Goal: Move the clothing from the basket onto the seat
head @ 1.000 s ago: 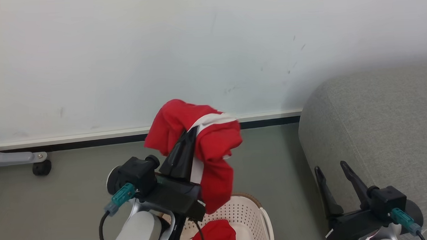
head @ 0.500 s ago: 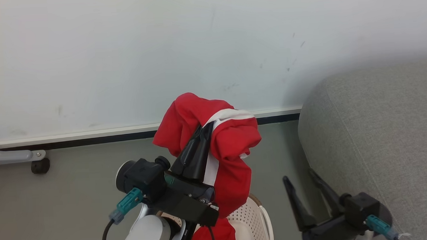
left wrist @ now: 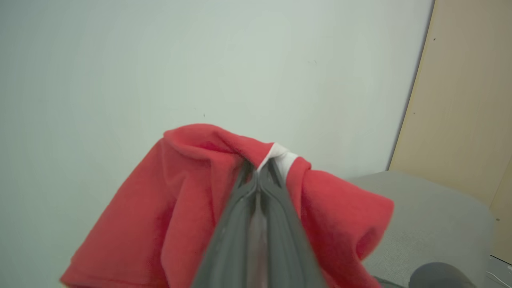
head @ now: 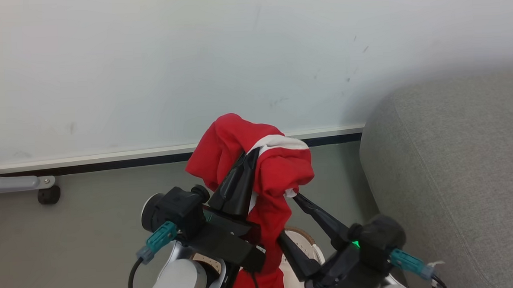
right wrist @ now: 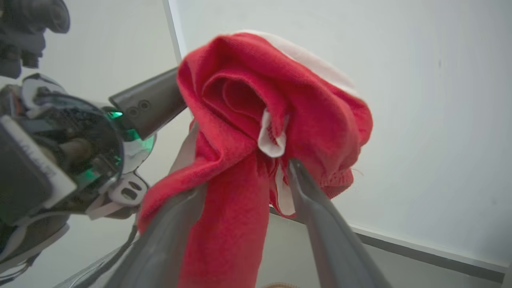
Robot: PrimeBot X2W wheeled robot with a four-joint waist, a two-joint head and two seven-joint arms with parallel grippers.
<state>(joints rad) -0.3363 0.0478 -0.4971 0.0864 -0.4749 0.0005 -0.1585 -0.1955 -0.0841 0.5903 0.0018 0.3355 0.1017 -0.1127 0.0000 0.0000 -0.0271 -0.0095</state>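
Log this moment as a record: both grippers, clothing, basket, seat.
left gripper: shut on the clothing, holding it aloft
right gripper: open, jaws either side of the hanging fabric
clothing: red, white stripe, draped over the left gripper, above the basket
basket: below, partly hidden behind both grippers
seat: grey, at right, apart from the clothing

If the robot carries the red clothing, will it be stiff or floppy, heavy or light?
Probably floppy: the clothing folds over the shut left end effector and droops below it. It seems light, since one narrow pinch holds it up. Loose folds may sway.
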